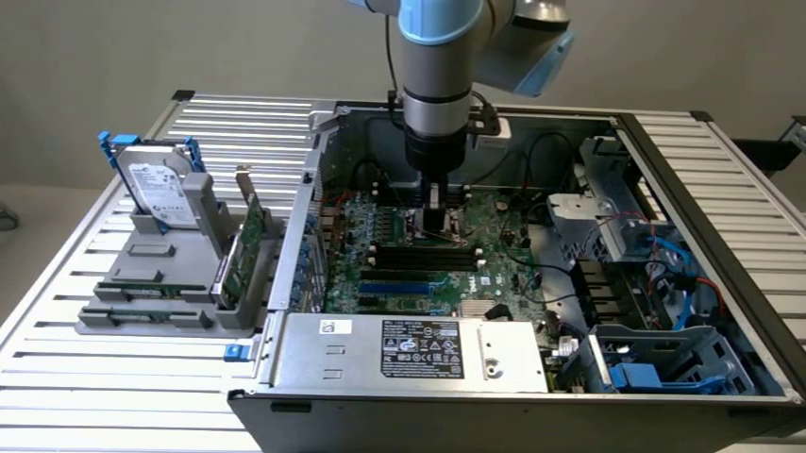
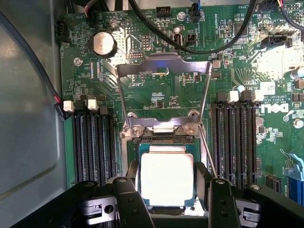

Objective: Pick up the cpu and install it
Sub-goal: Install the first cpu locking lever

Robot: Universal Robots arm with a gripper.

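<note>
Now my pincer [image 2: 167, 173] clasps the cpu [image 2: 167, 179] at the open socket [image 2: 142, 142]; seating looks near done, load plate [image 2: 164, 66] unclosed.

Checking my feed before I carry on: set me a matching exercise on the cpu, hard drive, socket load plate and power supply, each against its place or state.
Things: 1 cpu; 2 hard drive; 3 load plate; 4 power supply.
Places or states: A upright in the grey holder outside the case; B swung open, off the socket; C inside the case, label facing up; D held by the gripper at the socket.
Pairs: 1-D; 2-A; 3-B; 4-C.
</note>
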